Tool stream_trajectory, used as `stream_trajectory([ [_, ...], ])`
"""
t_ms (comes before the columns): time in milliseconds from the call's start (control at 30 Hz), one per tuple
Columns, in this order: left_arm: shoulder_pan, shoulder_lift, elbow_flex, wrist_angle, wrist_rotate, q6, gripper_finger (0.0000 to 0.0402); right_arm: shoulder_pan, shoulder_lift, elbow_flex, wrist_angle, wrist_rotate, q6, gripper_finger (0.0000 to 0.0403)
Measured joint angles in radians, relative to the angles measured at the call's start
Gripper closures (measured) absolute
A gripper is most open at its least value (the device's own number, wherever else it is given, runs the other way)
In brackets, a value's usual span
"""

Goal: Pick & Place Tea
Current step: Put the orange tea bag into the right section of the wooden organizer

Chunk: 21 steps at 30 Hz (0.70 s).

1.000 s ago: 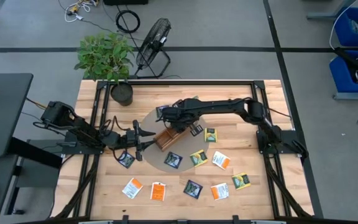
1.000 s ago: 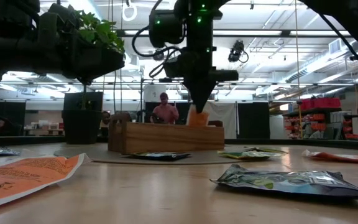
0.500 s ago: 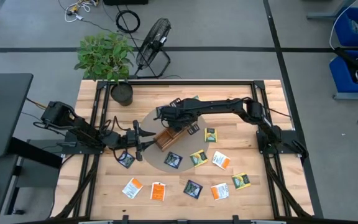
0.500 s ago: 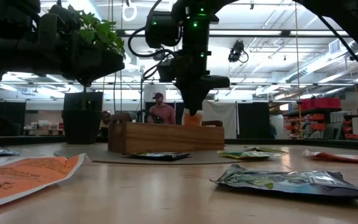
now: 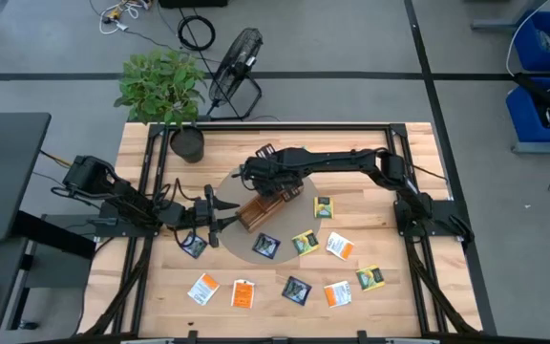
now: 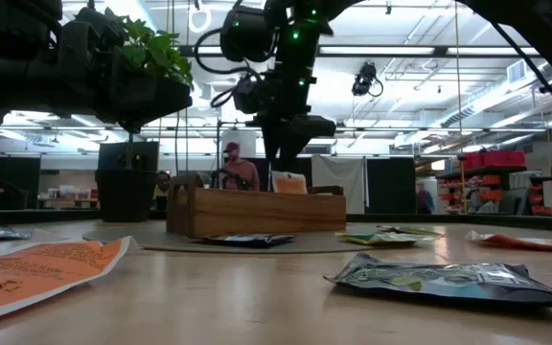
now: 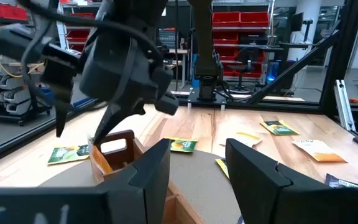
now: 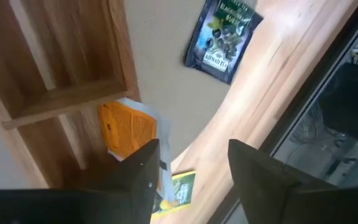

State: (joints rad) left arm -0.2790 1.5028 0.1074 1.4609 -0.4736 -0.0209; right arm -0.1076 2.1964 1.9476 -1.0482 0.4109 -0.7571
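Step in hand: release of one packet into long brown wooden compartment tray point(image 5: 261, 207), mid-table on a grey round mat point(image 5: 229, 186).

Right gripper point(image 6: 286, 165): above the tray's far end, fingers spread, nothing held.

Orange-and-white square tea packet point(image 8: 128, 129): lying in an end compartment, part leaning on the wall.

Left gripper point(image 7: 194, 169): raised beside the tray's near end, parted, empty.

Remaining tea packets point(image 5: 296, 289): scattered flat on the mat and the bare wood.

Handling advice: rise straight up, clear of the tray wall, before swinging toward the nearest loose packet; probably best to avoid brushing the leaning packet.
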Motion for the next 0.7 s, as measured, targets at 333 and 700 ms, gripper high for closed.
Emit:
stream_trajectory([
  [333, 0.000, 0.000, 0.000, 0.000, 0.000, -0.002, 0.0239, 0.049, -0.123, 0.000, -0.109, -0.221, 0.260, 0.0210],
  [700, 0.000, 0.000, 0.000, -0.001, 0.000, -0.007, 0.0239, 0.145, -0.198, -0.069, -0.256, -0.352, 0.500, 0.0218],
])
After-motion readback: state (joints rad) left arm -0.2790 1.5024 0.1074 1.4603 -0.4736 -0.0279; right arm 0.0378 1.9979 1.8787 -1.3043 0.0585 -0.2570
